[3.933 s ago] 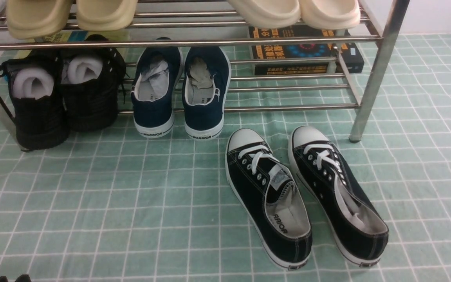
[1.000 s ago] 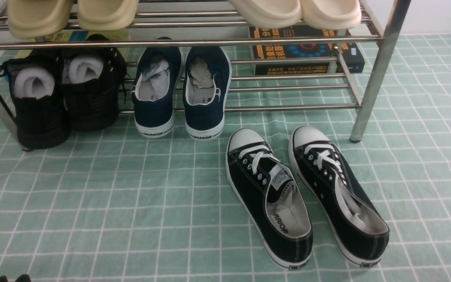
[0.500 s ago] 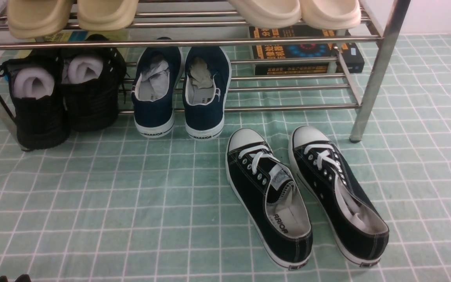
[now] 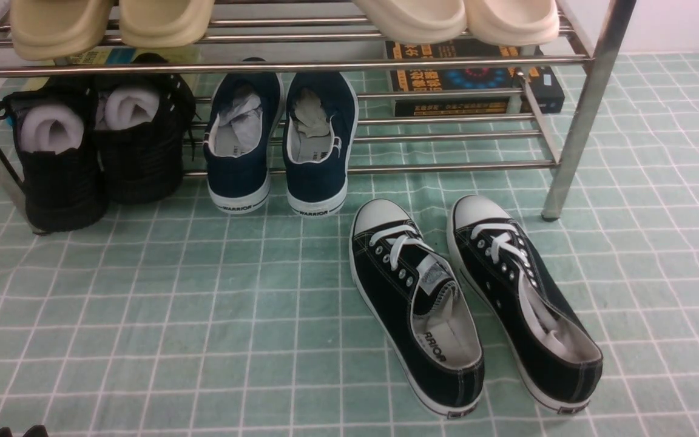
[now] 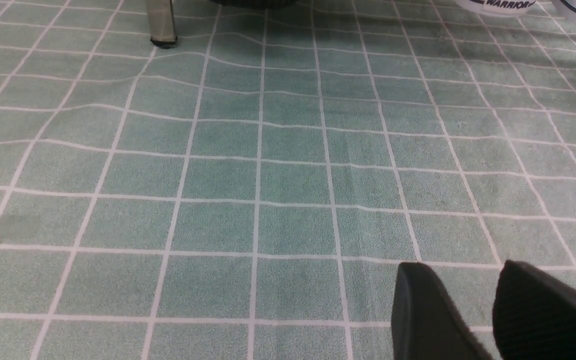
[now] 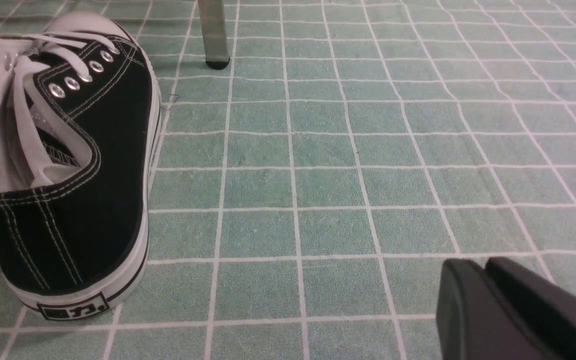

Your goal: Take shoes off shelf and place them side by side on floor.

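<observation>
Black canvas sneakers [image 4: 474,303]: side by side on the green checked floor [image 4: 204,315], toes toward the chrome shoe rack [image 4: 580,115], just in front of it.
Left gripper [image 5: 473,280]: fingers slightly apart, empty.
Right gripper [image 6: 485,267]: fingers together, empty, beside one sneaker's heel.

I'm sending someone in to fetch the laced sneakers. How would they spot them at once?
Find the chrome shelf; on the green checked floor just in front of its right end lie the shoes, side by side, toes toward the rack. Unlike the navy slip-ons and black boots, they have white laces and toe caps.
</observation>
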You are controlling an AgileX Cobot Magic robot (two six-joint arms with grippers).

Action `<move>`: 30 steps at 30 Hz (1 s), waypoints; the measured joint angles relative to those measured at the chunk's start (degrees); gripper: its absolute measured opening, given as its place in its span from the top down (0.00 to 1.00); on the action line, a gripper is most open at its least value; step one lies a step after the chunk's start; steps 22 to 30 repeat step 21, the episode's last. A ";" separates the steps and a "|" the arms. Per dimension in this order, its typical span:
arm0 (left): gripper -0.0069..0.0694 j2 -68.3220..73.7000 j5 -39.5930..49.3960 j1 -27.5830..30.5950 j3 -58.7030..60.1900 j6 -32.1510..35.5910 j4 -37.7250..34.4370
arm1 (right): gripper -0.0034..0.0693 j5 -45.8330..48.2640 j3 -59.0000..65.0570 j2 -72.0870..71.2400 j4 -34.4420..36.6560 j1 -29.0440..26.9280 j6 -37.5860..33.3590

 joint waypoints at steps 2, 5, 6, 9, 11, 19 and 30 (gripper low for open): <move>0.59 0.00 0.00 0.00 0.00 0.00 0.00 | 0.85 0.00 0.00 0.00 0.00 0.00 0.00; 0.59 0.00 0.00 0.00 0.00 0.00 0.00 | 0.84 0.00 0.00 0.00 0.00 0.00 0.00; 0.59 0.00 0.00 0.00 0.00 0.00 0.00 | 0.84 0.00 0.00 0.00 0.00 0.00 0.00; 0.59 0.00 0.00 0.00 0.00 0.00 0.00 | 0.84 0.00 0.00 0.00 0.00 0.00 0.00; 0.59 0.00 0.00 0.00 0.00 0.00 0.00 | 0.84 0.00 0.00 0.00 0.00 0.00 0.00; 0.59 0.00 0.00 0.00 0.00 0.00 0.00 | 0.83 0.00 0.00 0.00 0.00 0.00 0.00; 0.59 0.00 0.00 0.00 0.00 0.00 0.00 | 0.83 0.00 0.00 0.00 0.00 0.00 0.00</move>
